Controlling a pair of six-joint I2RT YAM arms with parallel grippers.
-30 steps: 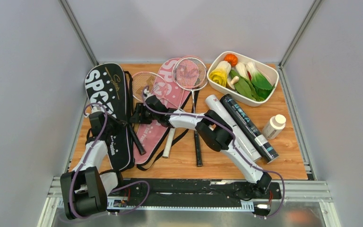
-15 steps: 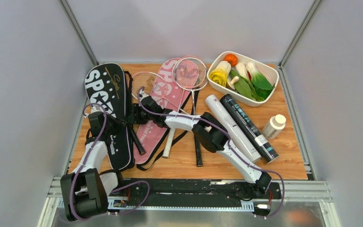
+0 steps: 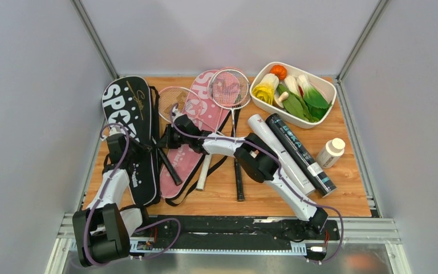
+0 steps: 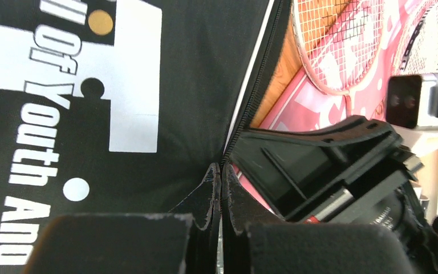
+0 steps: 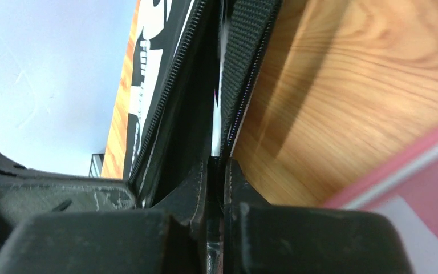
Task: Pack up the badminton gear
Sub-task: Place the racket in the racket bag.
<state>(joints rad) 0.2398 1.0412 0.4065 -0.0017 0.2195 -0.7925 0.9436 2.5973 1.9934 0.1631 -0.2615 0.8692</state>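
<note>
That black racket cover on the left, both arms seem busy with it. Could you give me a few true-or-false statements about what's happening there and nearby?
1. Both grippers are pinched shut at the edge of the black cover. True: left gripper, right gripper.
2. The pink cover lies left of the black one. False: it lies to its right.
3. Two tubes lie side by side, one white, one black. True.
4. The white bowl holds shuttlecocks. False: it holds toy vegetables.

Both arms reach inward, left gripper (image 3: 148,147) and right gripper (image 3: 161,144) clamped, nearly meeting.
</note>
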